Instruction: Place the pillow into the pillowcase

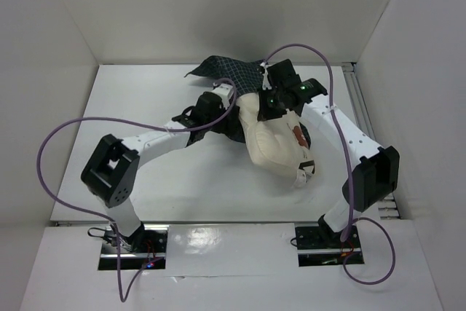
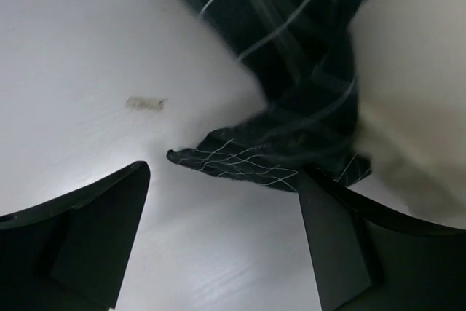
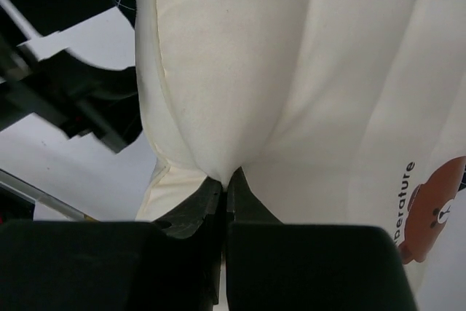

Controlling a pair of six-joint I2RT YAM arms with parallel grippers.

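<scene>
The cream pillow [image 1: 273,143] lies bunched in the middle of the table, its printed label [image 3: 429,213] turned to the right. My right gripper [image 1: 277,105] is shut on a pinched fold of the pillow [image 3: 291,71] at its far end. The dark checked pillowcase [image 1: 229,71] lies crumpled behind the pillow, toward the back wall. My left gripper [image 2: 224,172] stands open a hand's width above the table, and a flap of the pillowcase [image 2: 247,156] lies just past its fingertips, close to the right finger [image 2: 331,238]. The pillow [image 2: 415,71] shows at the right of that view.
White walls close in the white table [image 1: 145,107] on three sides. Purple cables [image 1: 51,143] loop over both arms. A small pale mark [image 2: 145,103] sits on the table near the left gripper. The left arm [image 3: 73,85] is close beside the pillow.
</scene>
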